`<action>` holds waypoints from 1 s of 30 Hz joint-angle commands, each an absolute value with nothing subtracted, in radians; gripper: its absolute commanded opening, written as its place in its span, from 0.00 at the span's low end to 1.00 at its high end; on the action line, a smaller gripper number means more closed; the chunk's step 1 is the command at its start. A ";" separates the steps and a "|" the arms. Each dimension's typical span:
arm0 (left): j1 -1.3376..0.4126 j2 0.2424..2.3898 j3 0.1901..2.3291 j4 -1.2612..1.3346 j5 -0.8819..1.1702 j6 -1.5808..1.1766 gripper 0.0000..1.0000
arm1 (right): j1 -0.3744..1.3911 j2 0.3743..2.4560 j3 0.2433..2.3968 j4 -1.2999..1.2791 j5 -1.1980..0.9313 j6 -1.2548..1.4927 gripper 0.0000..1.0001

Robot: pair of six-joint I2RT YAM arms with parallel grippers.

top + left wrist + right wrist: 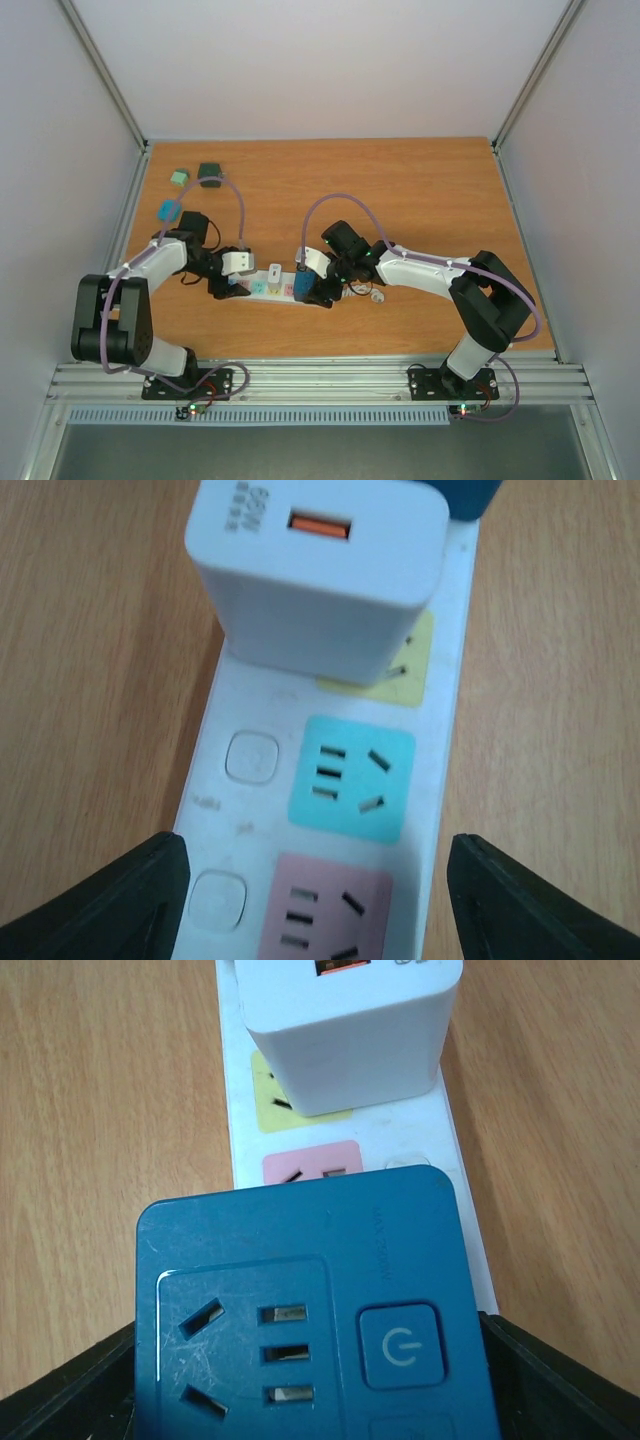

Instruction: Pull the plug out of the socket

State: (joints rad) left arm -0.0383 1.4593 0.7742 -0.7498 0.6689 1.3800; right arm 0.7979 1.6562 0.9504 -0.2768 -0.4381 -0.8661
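Near-centre, btwn both arms: power strip (260, 288) flat on worktop (420, 200); long axis L-R, roughly parallel to near edge, outlets face up, white cord (365, 292) off its right end
L pincer (318, 845) wide, straddling strip's left end, slim gap on one side, not clamped
R pincer (308, 1322) wide, fingers tight vs both sides of blue plug (300, 1260), seated upright near strip's right end
Btwn pincers: white charger (315, 570) plugged in
Far-left: blue block (168, 210), green block (179, 178), dark block (210, 174)

wooden tabletop (400, 190), plain white walls (320, 60), aluminium frame rails (320, 380), even light.
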 commanded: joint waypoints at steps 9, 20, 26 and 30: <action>-0.165 1.469 0.725 -0.561 0.626 1.280 0.51 | 0.807 1.664 0.948 -0.260 -0.431 -0.905 0.71; -0.171 1.499 0.716 -0.580 0.550 1.319 0.41 | 0.807 1.643 0.954 -0.243 -0.448 -0.913 0.59; -0.172 1.501 0.710 -0.586 0.539 1.322 0.40 | 0.807 1.636 0.979 -0.248 -0.473 -0.905 0.52; -0.175 1.499 0.700 -0.581 0.527 1.327 0.40 | 0.807 1.630 0.984 -0.250 -0.486 -0.899 0.48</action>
State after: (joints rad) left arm -0.1688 1.4742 0.7288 -0.6018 0.6128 1.2903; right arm 0.7975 1.6558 0.9524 -0.2756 -0.4393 -0.9031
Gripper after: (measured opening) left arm 0.403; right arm 0.679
